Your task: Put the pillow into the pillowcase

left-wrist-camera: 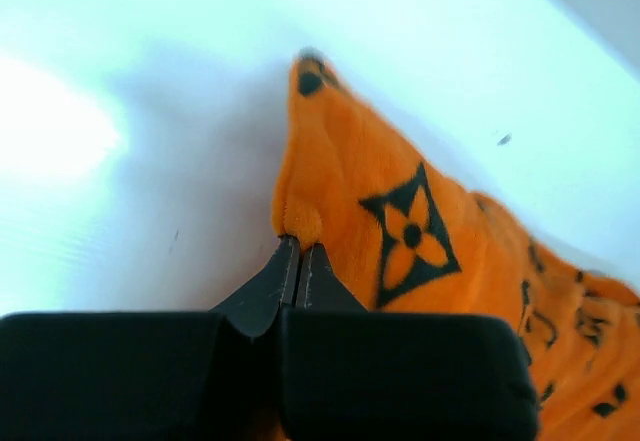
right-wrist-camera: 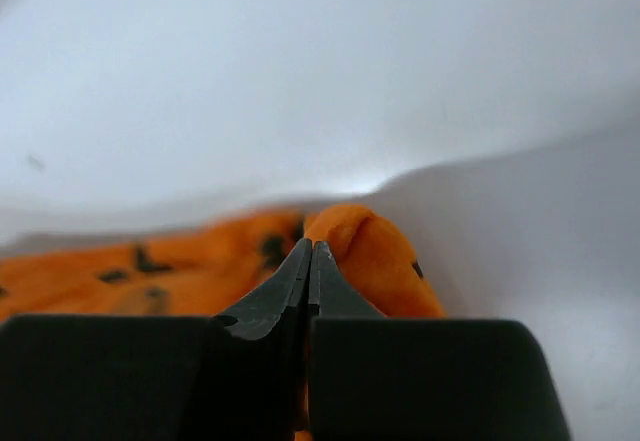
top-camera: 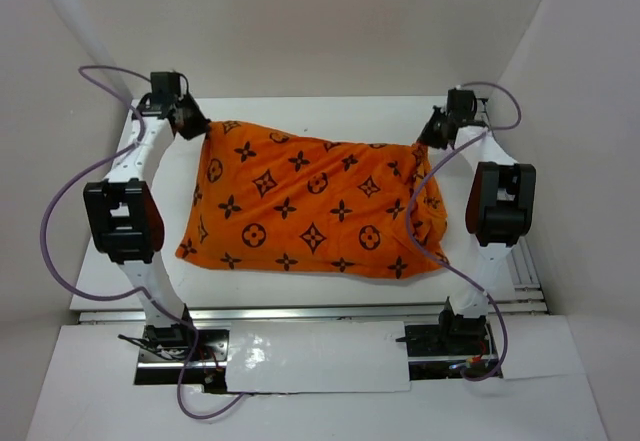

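At the far side of the bench, left gripper and right gripper each pinch a pillowcase corner.
Orange fabric, dark flower motifs, bulging between them.

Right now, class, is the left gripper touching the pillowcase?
Touching. The left wrist view shows the left gripper shut on a fold at the corner of the pillowcase.
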Controlling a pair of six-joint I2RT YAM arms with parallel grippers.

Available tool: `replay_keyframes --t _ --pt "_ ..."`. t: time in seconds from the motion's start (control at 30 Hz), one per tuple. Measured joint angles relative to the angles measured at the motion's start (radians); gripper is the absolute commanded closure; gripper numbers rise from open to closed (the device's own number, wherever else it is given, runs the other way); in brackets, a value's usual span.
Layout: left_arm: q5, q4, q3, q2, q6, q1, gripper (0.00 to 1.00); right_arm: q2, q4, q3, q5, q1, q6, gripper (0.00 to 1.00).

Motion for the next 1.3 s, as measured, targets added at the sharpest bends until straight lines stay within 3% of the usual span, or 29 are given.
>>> replay_keyframes --t 0.17,0.27,0.33,0.4,0.47,0.57,0.67,0.7,0.73,0.77,0.8,0.83,0.87,0.9,1.0,1.17,1.3 --pt "-0.020 -0.203 0.428 0.043 0.028 0.022 1.00 0.004 -0.070 0.387 0.023 -0.009 -0.040 1.00" --pt "-0.009 -0.248 0.692 0.055 0.029 0.062 1.00 0.033 -0.109 0.710 0.033 -0.024 -0.058 1.00" --pt "0.006 -0.225 0.747 0.003 0.026 0.101 1.00 0.032 -0.103 0.854 0.032 -0.040 -0.068 1.00" --pt "0.007 -0.209 0.707 -0.084 0.024 0.127 1.00 -0.004 -0.083 0.895 0.032 -0.056 -0.075 1.00" --pt "-0.001 -0.182 0.575 -0.199 0.024 0.134 1.00 -0.099 -0.021 0.768 0.024 -0.076 -0.079 1.00" --pt "-0.019 -0.146 0.355 -0.353 0.025 0.135 1.00 -0.273 0.076 0.435 -0.005 -0.108 -0.082 1.00" --pt "-0.034 -0.023 0.003 -0.518 0.016 0.143 1.00 -0.404 0.190 0.065 -0.084 -0.137 -0.083 1.00" --pt "-0.032 0.015 -0.152 -0.574 -0.001 0.147 1.00 -0.436 0.218 -0.057 -0.110 -0.143 -0.077 0.94" --pt "-0.030 0.049 -0.296 -0.618 -0.017 0.150 0.93 -0.454 0.255 -0.180 -0.128 -0.145 -0.068 0.83" --pt "-0.032 0.051 -0.433 -0.645 -0.038 0.154 0.77 -0.469 0.280 -0.311 -0.137 -0.146 -0.058 0.58" --pt "-0.033 0.043 -0.534 -0.649 -0.059 0.155 0.44 -0.474 0.282 -0.413 -0.140 -0.146 -0.043 0.21" --pt "-0.038 0.026 -0.676 -0.639 -0.096 0.156 0.27 -0.475 0.289 -0.531 -0.141 -0.146 -0.038 0.00" --pt "-0.039 0.010 -0.715 -0.634 -0.108 0.156 0.10 -0.474 0.264 -0.619 -0.141 -0.146 -0.039 0.00" --pt "-0.046 -0.036 -0.783 -0.632 -0.130 0.158 0.00 -0.476 0.212 -0.681 -0.130 -0.146 -0.044 0.00" --pt "-0.074 -0.160 -0.842 -0.664 -0.170 0.161 0.00 -0.537 0.087 -0.716 -0.072 -0.138 -0.042 0.00" --pt "-0.095 -0.161 -0.764 -0.807 -0.187 0.153 0.00 -0.804 0.121 -0.633 0.018 -0.108 -0.039 0.00" --pt "-0.094 -0.137 -0.736 -0.826 -0.187 0.125 0.00 -0.834 0.147 -0.554 0.026 -0.087 -0.047 0.00"
